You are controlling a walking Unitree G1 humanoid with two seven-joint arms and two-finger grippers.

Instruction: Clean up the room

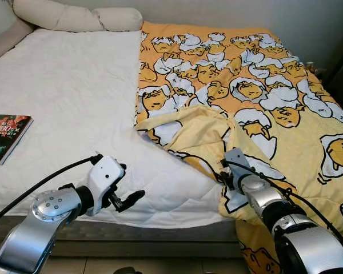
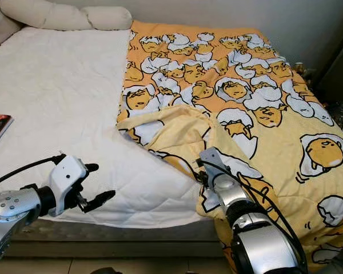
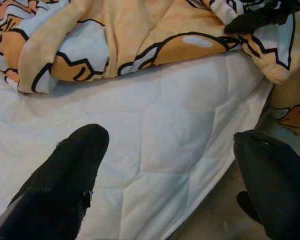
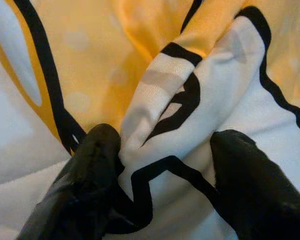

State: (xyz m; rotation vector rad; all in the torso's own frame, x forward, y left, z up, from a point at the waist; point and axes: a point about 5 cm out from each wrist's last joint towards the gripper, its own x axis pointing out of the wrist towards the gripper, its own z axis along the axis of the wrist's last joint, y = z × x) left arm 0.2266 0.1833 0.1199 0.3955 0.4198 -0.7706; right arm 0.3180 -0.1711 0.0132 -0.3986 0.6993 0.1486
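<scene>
a bed with a white quilted mattress (image 1: pixel 74 103) holds a yellow blanket (image 1: pixel 263 85) printed with cartoon egg figures, spread over the robot's right half, its near left corner folded back on itself in a rumpled heap (image 1: pixel 188 128). the right gripper (image 4: pixel 162 165) is at the blanket's near edge by the foot of the bed, its two black fingers (image 4: pixel 92 170) set on either side of a fold of the cloth, not yet pinching it. the left gripper (image 1: pixel 126 200) hangs over the bare mattress near the foot edge, fingers (image 3: pixel 65 180) spread apart with nothing between them. a book (image 1: pixel 6 137) with a dark cover lies on the mattress at the far left, partly cut off by the frame; its title is too small to read. a long cream pillow (image 1: pixel 74 16) lies along the head of the bed. dark furniture (image 1: pixel 340 74) at the right edge is hard to make out.
</scene>
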